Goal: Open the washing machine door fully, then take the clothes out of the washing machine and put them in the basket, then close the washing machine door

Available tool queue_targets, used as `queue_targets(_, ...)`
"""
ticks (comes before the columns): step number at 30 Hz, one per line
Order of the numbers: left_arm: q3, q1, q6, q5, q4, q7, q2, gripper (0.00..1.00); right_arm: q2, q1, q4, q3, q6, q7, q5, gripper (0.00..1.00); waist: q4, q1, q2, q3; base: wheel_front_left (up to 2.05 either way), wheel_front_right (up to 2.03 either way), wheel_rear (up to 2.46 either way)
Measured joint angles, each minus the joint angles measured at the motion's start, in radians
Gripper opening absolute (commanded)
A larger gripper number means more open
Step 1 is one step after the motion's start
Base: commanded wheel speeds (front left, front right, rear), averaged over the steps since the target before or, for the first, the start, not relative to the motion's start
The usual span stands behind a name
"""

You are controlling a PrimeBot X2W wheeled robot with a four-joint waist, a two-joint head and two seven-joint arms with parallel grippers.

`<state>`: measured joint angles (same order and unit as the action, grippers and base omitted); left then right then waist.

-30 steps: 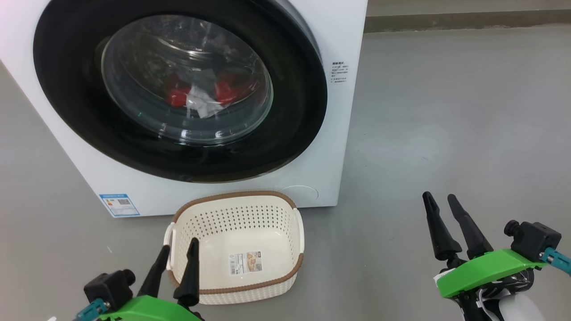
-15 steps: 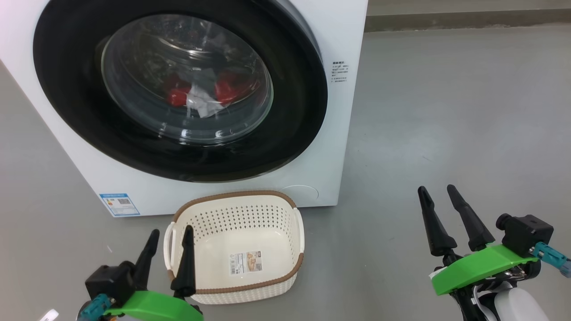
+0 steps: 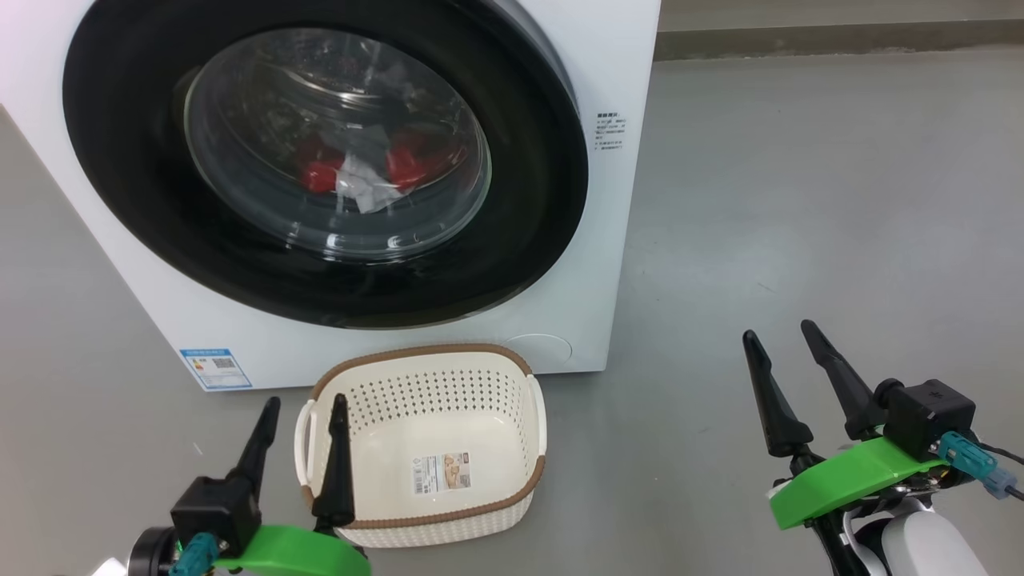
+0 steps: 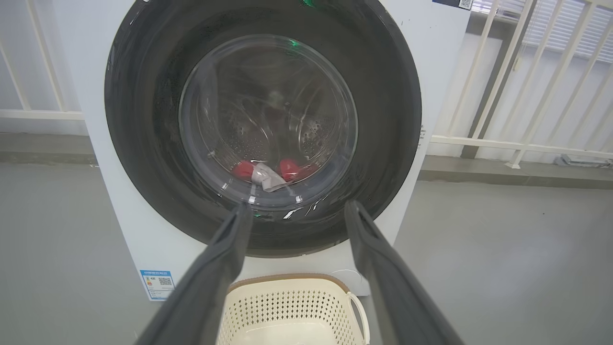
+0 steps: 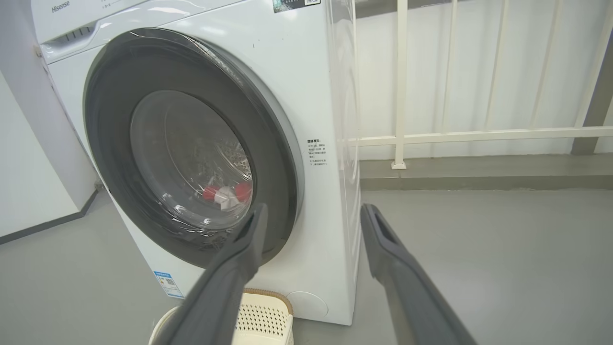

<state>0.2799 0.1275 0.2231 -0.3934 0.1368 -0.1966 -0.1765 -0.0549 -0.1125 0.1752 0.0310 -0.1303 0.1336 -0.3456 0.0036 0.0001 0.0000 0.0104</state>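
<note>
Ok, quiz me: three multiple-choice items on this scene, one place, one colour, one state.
1. Where is the basket?
A. On the floor in front of the washing machine.
B. On top of the machine.
C. Inside the drum.

2. What colour are the clothes?
A. Blue.
B. Red with white.
C. Black.

3. How do the left gripper and right gripper stand?
A. Left shut on a handle.
B. Right shut on a garment.
C. Both open, empty.

Answers:
1 A: it sits on grey floor below the washing machine door.
2 B: red and white show through the glass.
3 C: both wrist views show jaws spread apart, gripping nothing.
</note>
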Motion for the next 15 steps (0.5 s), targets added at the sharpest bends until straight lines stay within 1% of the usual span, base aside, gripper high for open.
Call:
queue_targets(8, 0.012, 0.0, 0.029, 0.071, -0.029, -0.009, -0.007, 1.0, 0.003, -0.001, -0.013, -0.015, 0.0, 0.007, 0.094, 1.0, 0.0, 0.0, 0.0, 0.001, 0.0, 0.0, 0.0)
queue_targets(15, 0.012, 0.0, 0.036, 0.071, -0.036, 0.003, -0.017, 1.0, 0.004, -0.012, -0.013, -0.02, 0.0, 0.007, 0.1, 1.0, -0.001, 0.0, 0.0, -0.002, 0.0, 0.0, 0.0)
